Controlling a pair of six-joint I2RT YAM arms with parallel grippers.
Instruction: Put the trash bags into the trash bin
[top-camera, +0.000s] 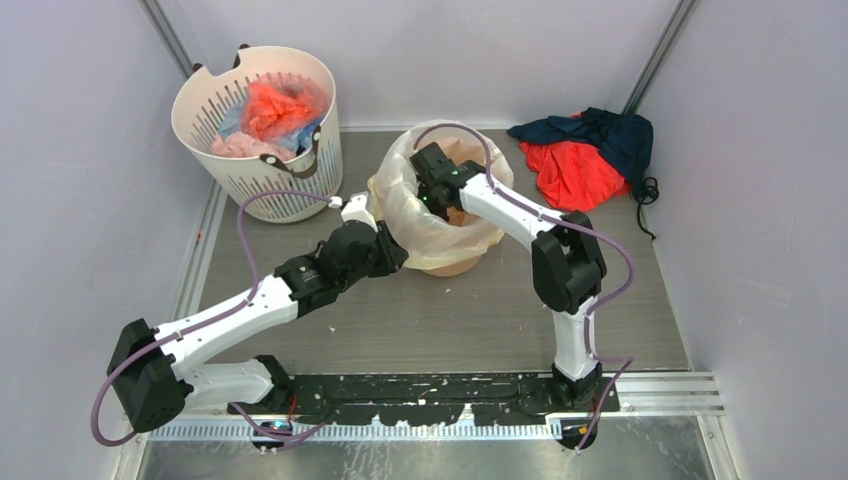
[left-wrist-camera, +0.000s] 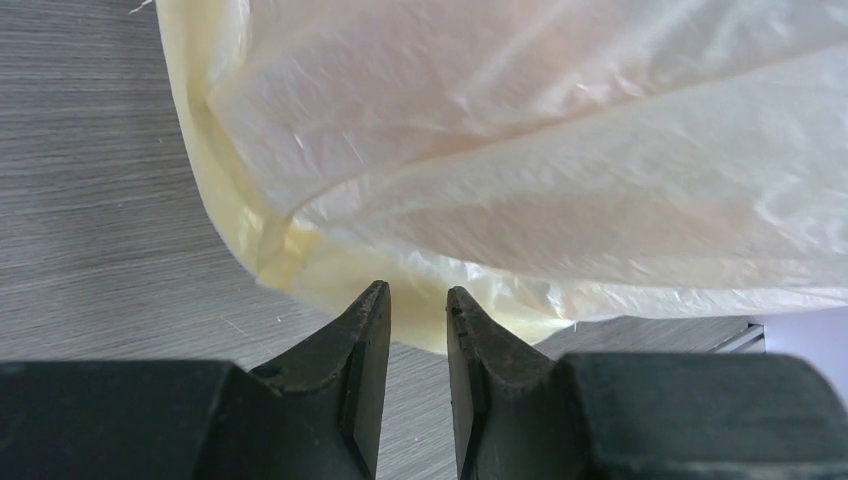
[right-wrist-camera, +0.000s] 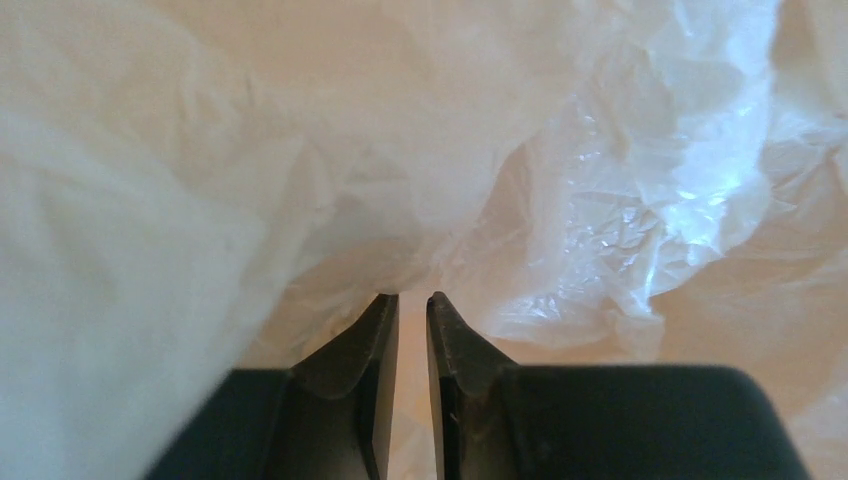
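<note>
Overhead view of a grey worktop (top-camera: 450, 320) with two robot arms, one trash bin, one trash bag, one white slotted basket and one cloth heap.

The single orange trash bin (top-camera: 452, 268) stands upright at centre frame, mouth facing up, its long axis vertical. The one pale-yellow translucent trash bag (top-camera: 420, 225) sits over it, open end up, with its wrinkled film bulging over the rim on the left and near sides. It runs down along the bin's axis; only a strip of orange shows below the film, at the lower edge.

The right hand (top-camera: 438, 192) reaches from the right and points down into the bin's mouth. In the right wrist view, the right hand (right-wrist-camera: 412, 298) shows a thin slit between its fingers, with crumpled bag film (right-wrist-camera: 600, 200) bunched at the tips; I cannot tell whether film is pinched.

The left hand (top-camera: 380, 232) is held above the worktop at the bin's left side. In the left wrist view, the fingers of the left hand (left-wrist-camera: 417, 295) stand slightly apart, worktop visible through the gap, with the bag's folded edge (left-wrist-camera: 550, 150) just beyond the tips.

In the upper left, the basket (top-camera: 265, 185) holds red, pink and blue plastic bundles (top-camera: 275, 105). In the upper right lies a red and navy cloth heap (top-camera: 585, 150).
</note>
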